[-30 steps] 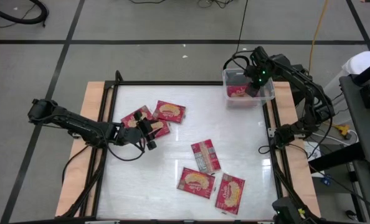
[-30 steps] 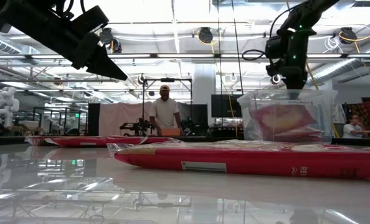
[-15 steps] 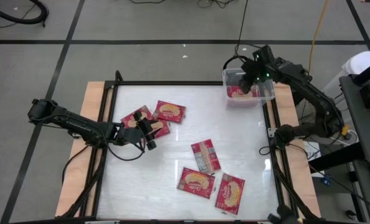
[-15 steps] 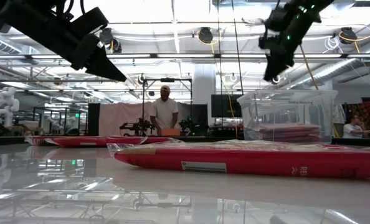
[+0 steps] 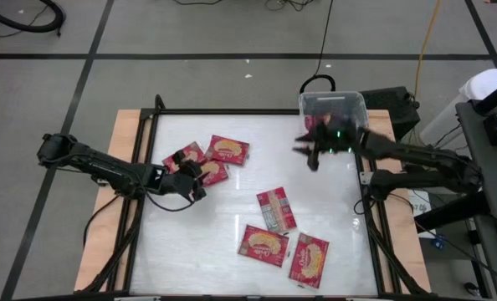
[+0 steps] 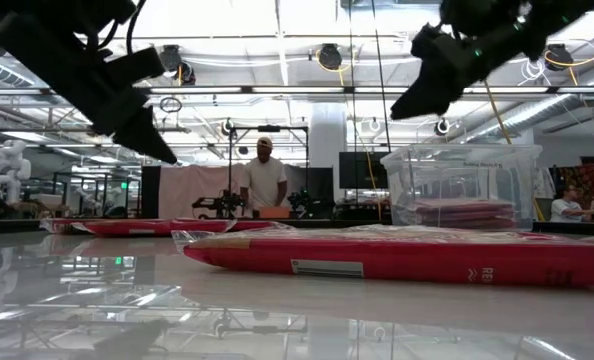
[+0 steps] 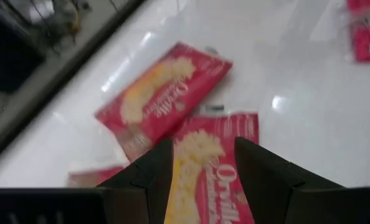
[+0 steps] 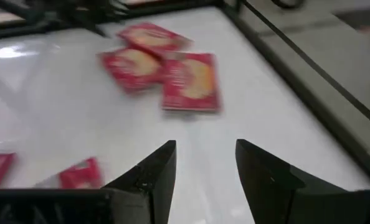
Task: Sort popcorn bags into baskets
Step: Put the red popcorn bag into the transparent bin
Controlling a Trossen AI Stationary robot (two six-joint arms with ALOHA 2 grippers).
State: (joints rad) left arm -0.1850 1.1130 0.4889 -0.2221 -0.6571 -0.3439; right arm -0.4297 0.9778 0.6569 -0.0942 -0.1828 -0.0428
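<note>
Right gripper [image 5: 309,153] open, empty, just beside clear bin [image 5: 333,102]. Left gripper [image 5: 195,177] open, empty, above popcorn bag [image 5: 210,173].

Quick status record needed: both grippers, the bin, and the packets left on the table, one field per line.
left gripper: open, over the red popcorn bags at table left
right gripper: open, empty, above the table beside the clear bin
bin contents: red packets lying flat inside
loose bags on table: six in the high view, three at left, three near centre
</note>
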